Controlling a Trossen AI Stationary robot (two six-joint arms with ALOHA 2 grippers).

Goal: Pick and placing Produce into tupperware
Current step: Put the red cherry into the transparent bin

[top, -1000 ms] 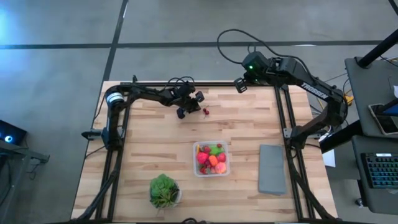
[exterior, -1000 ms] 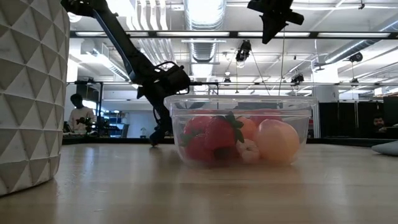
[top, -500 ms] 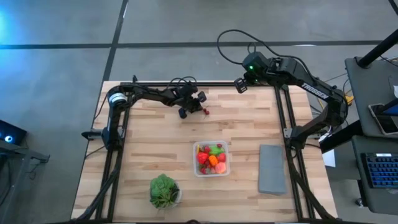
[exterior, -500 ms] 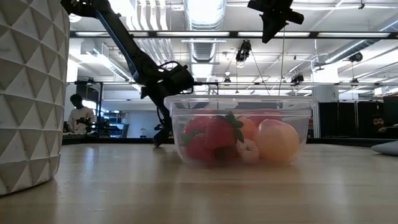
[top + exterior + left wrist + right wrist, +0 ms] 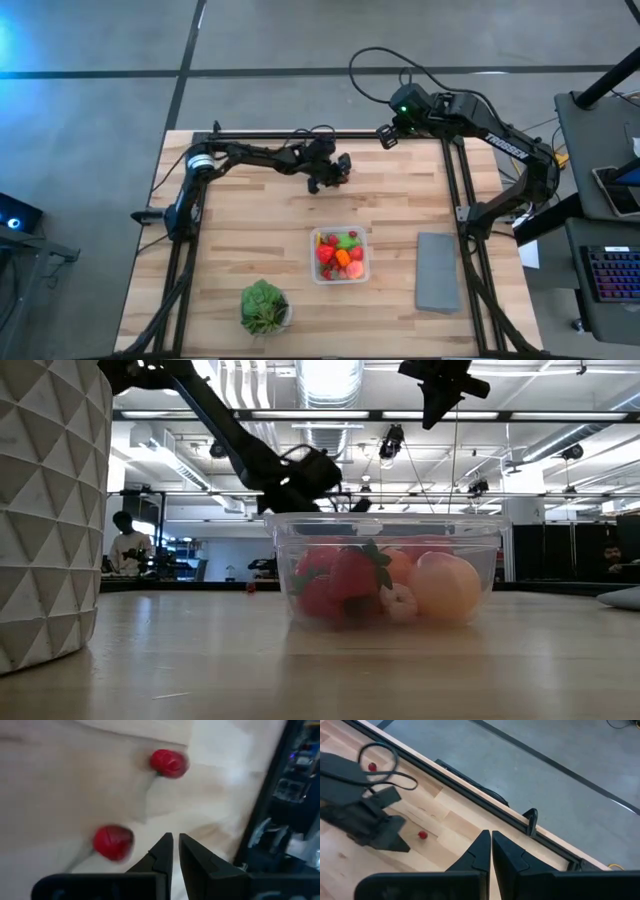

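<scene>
The left gripper (image 5: 338, 172) has swung right along the table's far edge, fingers shut and empty (two red berries (image 5: 169, 762) lie loose beneath it). The tupperware (image 5: 340, 256) sits mid-table, part-filled. Right gripper (image 5: 386, 137) waits shut at the far edge.

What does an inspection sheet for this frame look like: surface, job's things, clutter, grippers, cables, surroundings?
Surface: wooden table, bare planks.
Job's things: clear tupperware holding strawberries and orange, green pieces; two red berries loose near the far edge.
Clutter: potted plant; grey slab.
Grippers: left gripper shut, empty, above the far middle; right gripper shut, parked at the far edge.
Cables: black loop behind the right arm.
Surroundings: keyboard on a side desk; person far off.
</scene>
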